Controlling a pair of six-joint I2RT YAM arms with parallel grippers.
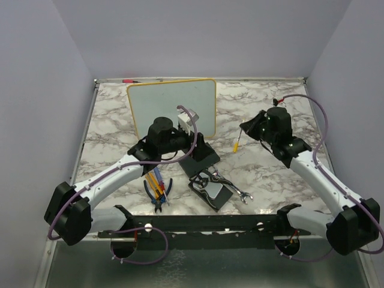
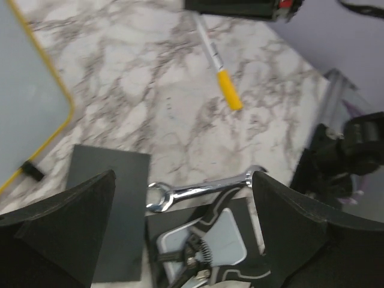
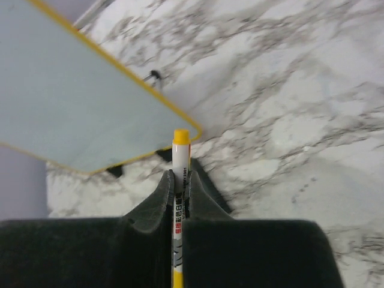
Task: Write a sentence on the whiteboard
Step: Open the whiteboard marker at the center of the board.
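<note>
The left arm reaches from the lower left of the top view to the centre, its wrist bent down in front of the whiteboard (image 1: 171, 107). The left gripper (image 2: 183, 177) is spread wide with nothing between its fingers (image 2: 66, 228), above a black pad (image 2: 114, 198) and a chrome wrench (image 2: 201, 191). The right arm runs up the right side and turns inward at upper right. The right gripper (image 3: 180, 186) is pinched tight on a white marker (image 3: 180, 157), whose yellow end points down toward the marble table (image 1: 264, 174); whether it touches, I cannot tell. The whiteboard sits upper centre in the top view and at upper left in both wrist views. It rests on small black feet, a thin yellow frame with rounded corners around an even, pale grey-white face. Its right edge lies just left of the marker, with a strip of bare marble between them. More bare marble spreads across the right side. Blue-handled pliers (image 1: 159, 195) and other hand tools crowd the lower centre, near the left arm.
</note>
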